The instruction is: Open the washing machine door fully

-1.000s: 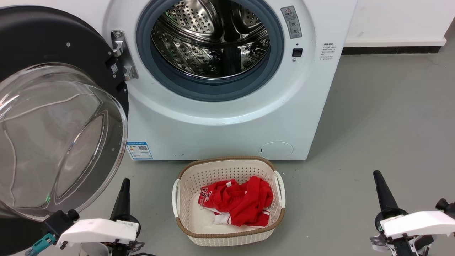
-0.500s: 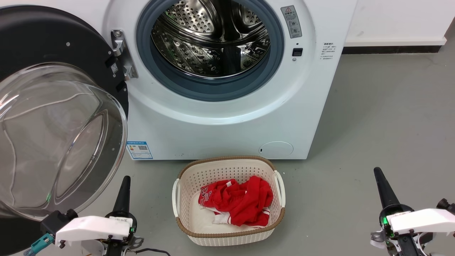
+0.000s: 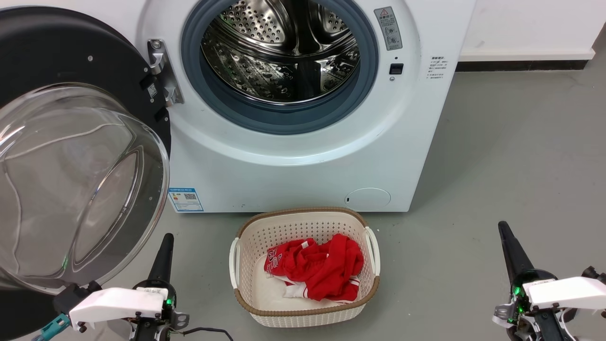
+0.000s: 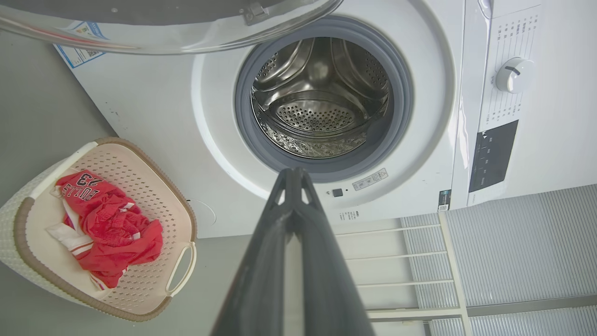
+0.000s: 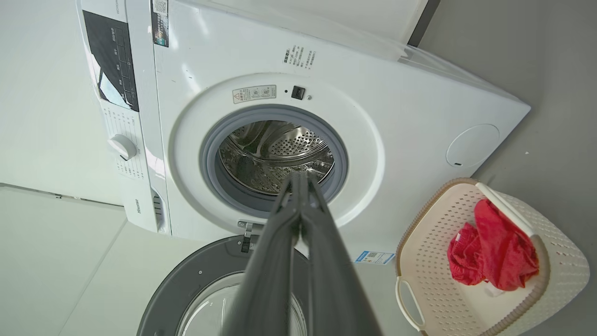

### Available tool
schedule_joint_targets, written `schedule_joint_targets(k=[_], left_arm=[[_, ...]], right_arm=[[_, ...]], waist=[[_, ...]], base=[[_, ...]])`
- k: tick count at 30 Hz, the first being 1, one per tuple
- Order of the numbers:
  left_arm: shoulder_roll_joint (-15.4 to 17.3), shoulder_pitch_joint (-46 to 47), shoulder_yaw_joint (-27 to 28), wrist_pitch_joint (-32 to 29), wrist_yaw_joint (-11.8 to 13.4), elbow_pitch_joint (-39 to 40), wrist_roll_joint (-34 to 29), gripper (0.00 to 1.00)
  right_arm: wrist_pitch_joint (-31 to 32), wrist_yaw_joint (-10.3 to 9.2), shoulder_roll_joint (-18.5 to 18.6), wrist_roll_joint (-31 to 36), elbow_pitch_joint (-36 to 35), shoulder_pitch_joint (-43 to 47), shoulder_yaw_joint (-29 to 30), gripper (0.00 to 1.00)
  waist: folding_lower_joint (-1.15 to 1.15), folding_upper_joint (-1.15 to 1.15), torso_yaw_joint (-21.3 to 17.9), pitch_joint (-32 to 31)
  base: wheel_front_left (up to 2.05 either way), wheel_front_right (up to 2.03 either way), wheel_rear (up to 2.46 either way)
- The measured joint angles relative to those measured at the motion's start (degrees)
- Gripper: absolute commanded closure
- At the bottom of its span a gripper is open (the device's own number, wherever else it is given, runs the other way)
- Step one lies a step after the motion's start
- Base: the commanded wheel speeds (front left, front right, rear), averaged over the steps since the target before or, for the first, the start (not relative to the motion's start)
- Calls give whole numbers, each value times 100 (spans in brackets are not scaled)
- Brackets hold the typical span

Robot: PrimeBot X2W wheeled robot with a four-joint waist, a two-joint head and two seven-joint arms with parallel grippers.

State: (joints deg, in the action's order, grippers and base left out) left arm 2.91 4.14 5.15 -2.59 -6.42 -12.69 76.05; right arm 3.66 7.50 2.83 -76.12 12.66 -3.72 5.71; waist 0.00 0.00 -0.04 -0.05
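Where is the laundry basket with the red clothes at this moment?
In the head view the laundry basket stands on the floor at lower centre, just in front of the washing machine.

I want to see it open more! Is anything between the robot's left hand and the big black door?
No, nothing visible is. The left gripper hovers close beside the lower edge of the washing machine door, with just bare floor showing between them. The laundry basket sits on the gripper's other side, out of the way.
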Motion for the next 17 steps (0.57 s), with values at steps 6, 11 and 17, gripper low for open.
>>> schedule_joint_targets(k=[6, 11, 17], left_arm=[[0, 70, 37, -99, -22, -32, 398, 100], [0, 79, 57, -157, -41, -51, 621, 100], [0, 107, 82, -238, -59, -81, 973, 100]], right_arm=[[76, -1, 0, -387, 32, -76, 22, 100], [103, -1, 0, -624, 49, -102, 31, 100], [176, -1, 0, -978, 78, -130, 48, 100]], waist=[[0, 0, 1, 5], [0, 0, 1, 8], [0, 0, 2, 13]], base=[[0, 0, 0], [0, 0, 0], [0, 0, 0]])
